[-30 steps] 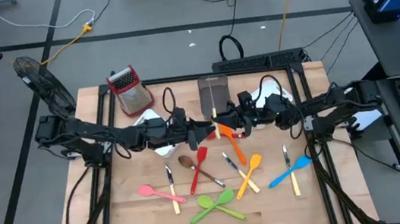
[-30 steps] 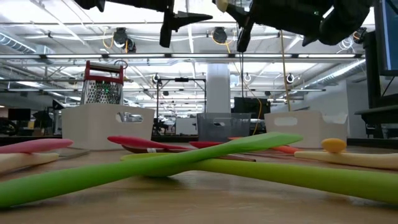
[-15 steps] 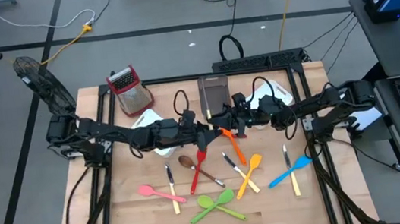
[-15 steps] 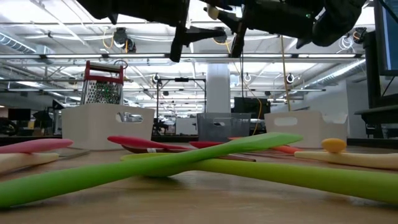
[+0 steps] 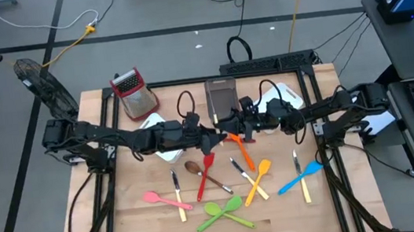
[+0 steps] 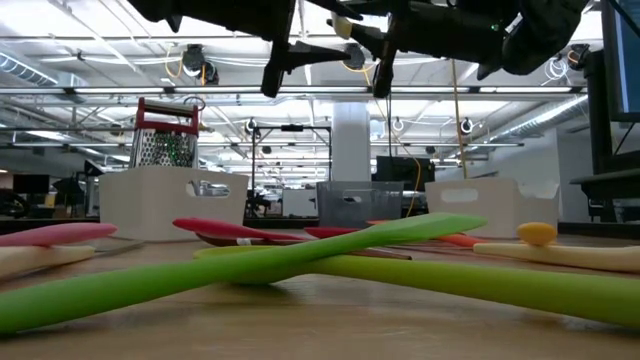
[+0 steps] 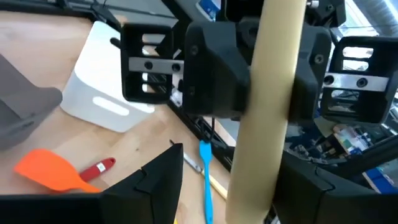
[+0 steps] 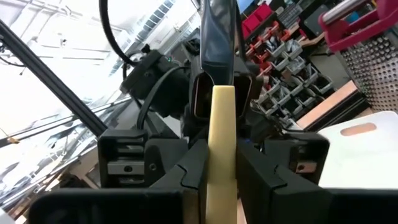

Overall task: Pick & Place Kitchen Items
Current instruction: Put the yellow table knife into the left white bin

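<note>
Bright plastic utensils on pale wood, dark arms above.

Light wooden table (image 5: 141, 227) under two crossed green spatulas (image 5: 223, 211), pink spoon (image 5: 162, 199), red spatula (image 5: 206, 173), brown spoon (image 5: 202, 172), orange spatula (image 5: 238, 148), yellow-orange spoon (image 5: 257, 179), blue spoon (image 5: 301, 176). Pale yellow handle (image 8: 222, 149) on a silver-bladed knife (image 8: 217, 31), clamped between black fingers (image 8: 193, 174). Red-topped silvery box grater (image 5: 134, 92), perforated all over. White bins (image 5: 154, 125), one dark grey bin (image 5: 221, 94). Grey floor (image 5: 149, 28) with dark lines.
</note>
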